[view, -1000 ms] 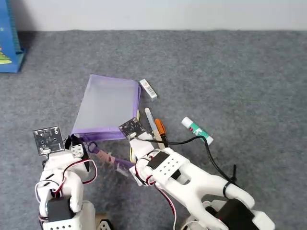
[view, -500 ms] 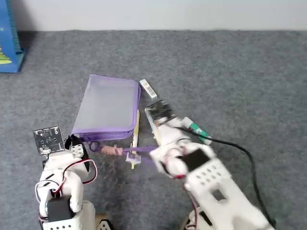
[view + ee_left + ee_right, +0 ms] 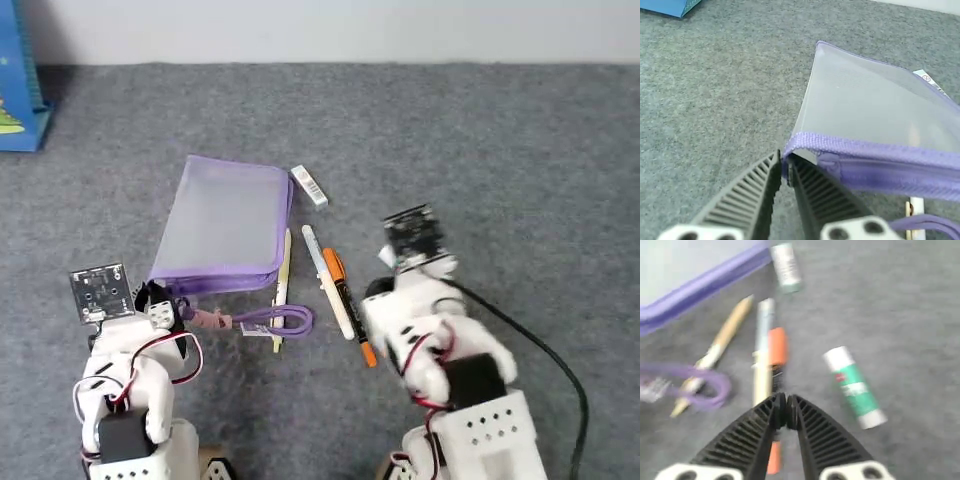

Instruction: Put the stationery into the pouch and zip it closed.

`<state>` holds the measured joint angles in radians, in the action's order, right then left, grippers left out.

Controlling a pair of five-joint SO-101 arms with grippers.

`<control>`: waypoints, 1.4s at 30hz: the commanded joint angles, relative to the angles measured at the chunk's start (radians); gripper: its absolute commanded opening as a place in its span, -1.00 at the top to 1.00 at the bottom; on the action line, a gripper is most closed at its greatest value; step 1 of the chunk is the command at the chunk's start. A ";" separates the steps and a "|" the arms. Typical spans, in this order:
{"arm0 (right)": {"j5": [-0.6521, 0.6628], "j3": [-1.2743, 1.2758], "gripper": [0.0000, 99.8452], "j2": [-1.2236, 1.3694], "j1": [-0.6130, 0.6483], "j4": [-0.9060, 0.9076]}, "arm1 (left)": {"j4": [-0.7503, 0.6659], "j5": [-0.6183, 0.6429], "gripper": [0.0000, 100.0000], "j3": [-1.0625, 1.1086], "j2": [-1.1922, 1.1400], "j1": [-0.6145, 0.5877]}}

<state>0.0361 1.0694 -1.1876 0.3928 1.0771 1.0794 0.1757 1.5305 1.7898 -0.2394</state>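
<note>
The translucent purple pouch (image 3: 225,225) lies flat at the left. My left gripper (image 3: 783,169) is shut on the pouch's (image 3: 875,115) near corner by the zipper end. A purple strap (image 3: 275,322) lies looped beside it. A pale yellow pen, a white pen (image 3: 328,280), an orange marker (image 3: 347,290) and a small eraser (image 3: 308,186) lie right of the pouch. My right gripper (image 3: 785,412) hangs shut and empty above the orange marker (image 3: 776,352), with the green glue stick (image 3: 854,387) just beside it.
A blue box (image 3: 18,90) stands at the far left edge of the grey felt table (image 3: 500,140). The right arm's body (image 3: 440,350) covers the spot right of the marker. Open felt stretches behind and to the right.
The right arm let go of the purple strap and swung right, away from the pouch. The strap now lies looped on the felt. The left arm has kept still.
</note>
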 commanded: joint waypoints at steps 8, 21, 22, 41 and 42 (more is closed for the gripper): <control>-0.172 0.094 0.66 0.268 0.259 -0.249 | -0.002 0.006 0.98 -0.042 0.003 -0.008; -0.173 0.006 0.61 0.704 0.386 -0.506 | -0.002 0.006 0.98 -0.042 0.003 -0.008; -0.175 -0.006 0.61 0.722 0.386 -0.506 | -0.002 0.006 0.98 -0.042 0.003 -0.008; -0.201 -0.052 0.95 0.917 0.381 -0.671 | 0.000 0.006 0.98 -0.042 0.003 -0.008; -0.199 -0.052 1.00 0.909 0.380 -0.673 | 0.000 0.006 0.98 -0.042 0.003 -0.008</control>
<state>-0.1573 1.0648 -0.2608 0.7656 0.4235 1.0794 0.1741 1.5305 1.7898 -0.2394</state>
